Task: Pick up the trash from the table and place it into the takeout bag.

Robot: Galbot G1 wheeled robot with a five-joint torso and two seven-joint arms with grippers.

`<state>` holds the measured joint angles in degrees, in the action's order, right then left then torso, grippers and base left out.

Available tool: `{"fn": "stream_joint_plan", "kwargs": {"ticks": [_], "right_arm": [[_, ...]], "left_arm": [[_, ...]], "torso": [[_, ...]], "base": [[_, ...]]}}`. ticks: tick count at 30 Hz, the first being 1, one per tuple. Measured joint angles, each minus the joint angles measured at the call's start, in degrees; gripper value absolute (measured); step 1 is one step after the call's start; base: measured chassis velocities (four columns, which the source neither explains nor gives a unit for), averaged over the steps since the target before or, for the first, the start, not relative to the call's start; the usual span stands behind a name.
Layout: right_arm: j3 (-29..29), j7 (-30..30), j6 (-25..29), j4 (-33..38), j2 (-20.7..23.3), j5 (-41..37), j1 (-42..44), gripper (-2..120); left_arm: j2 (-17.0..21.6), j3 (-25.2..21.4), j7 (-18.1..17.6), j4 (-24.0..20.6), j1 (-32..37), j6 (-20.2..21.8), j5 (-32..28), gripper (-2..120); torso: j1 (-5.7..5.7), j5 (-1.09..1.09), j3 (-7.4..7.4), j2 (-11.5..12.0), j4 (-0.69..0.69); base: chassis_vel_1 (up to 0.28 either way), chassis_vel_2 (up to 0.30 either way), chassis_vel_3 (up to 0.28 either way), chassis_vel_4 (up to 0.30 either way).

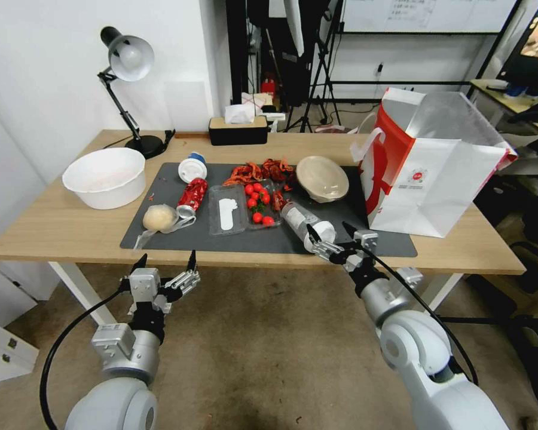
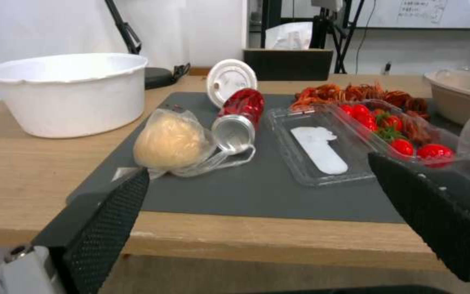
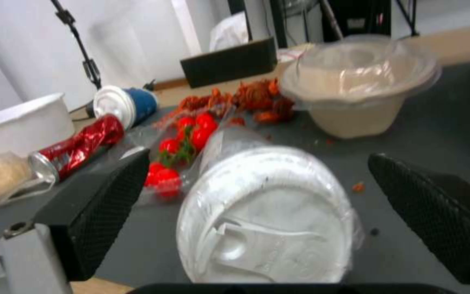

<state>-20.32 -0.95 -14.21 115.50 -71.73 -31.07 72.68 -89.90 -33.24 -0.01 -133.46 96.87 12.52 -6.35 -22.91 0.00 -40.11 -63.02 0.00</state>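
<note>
The left gripper [image 1: 165,260] is hanging wide open and empty before the table [image 1: 54,230], the right gripper [image 1: 332,231] is gaping around the cup [image 3: 267,212] lying on the mat [image 1: 269,239], unclamped, and the bag [image 1: 436,179] is standing beyond.

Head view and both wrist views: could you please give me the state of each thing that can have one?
takeout bag: upright, mouth open.
clear cup: on its side, lid on.
red can: crushed, lying down.
blue cup: tipped over, lidded.
paper bowl: tilted, clear lid on.
clear tray: open.
right gripper: open around the clear cup's lid.
left gripper: open, before the table edge.
</note>
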Motion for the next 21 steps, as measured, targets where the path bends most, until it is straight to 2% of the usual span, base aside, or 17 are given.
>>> {"fn": "stream_joint_plan", "kwargs": {"ticks": [6, 16, 17, 18, 21], "right_arm": [[1.6, 0.0, -0.8, -3.4, 0.1, -0.9, -2.6, 100], [2.8, 0.3, -1.0, -5.1, -0.3, -1.0, -3.6, 99], [2.8, 0.3, -1.0, -5.1, -0.4, -1.0, -3.6, 89], [2.9, 0.4, -1.0, -5.1, -0.5, -1.0, -3.5, 86], [2.9, 0.4, -1.0, -5.1, -0.5, -1.0, -3.4, 84]], "left_arm": [[-0.3, -0.4, -0.1, -0.3, 0.4, -0.3, 0.4, 100], [-0.5, -0.5, -0.1, -0.3, 0.5, -0.6, 0.6, 100], [-0.5, -0.5, -0.1, -0.3, 0.5, -0.6, 0.6, 100], [-0.5, -0.5, -0.1, -0.2, 0.5, -0.8, 0.6, 100], [-0.5, -0.5, -0.1, -0.2, 0.5, -0.8, 0.6, 100]], "torso": [[0.0, 0.0, 0.0, 0.0, 0.0], [0.0, -0.01, 0.0, 0.0, 0.0], [0.0, 0.0, 0.0, 0.0, 0.0], [0.0, 0.0, 0.0, 0.0, 0.0], [0.0, -0.01, 0.0, 0.0, 0.0]], "base": [[0.0, 0.0, 0.0, 0.0], [0.0, 0.0, 0.0, 0.0], [0.0, 0.0, 0.0, 0.0], [0.0, 0.0, 0.0, 0.0], [0.0, 0.0, 0.0, 0.0]]}}
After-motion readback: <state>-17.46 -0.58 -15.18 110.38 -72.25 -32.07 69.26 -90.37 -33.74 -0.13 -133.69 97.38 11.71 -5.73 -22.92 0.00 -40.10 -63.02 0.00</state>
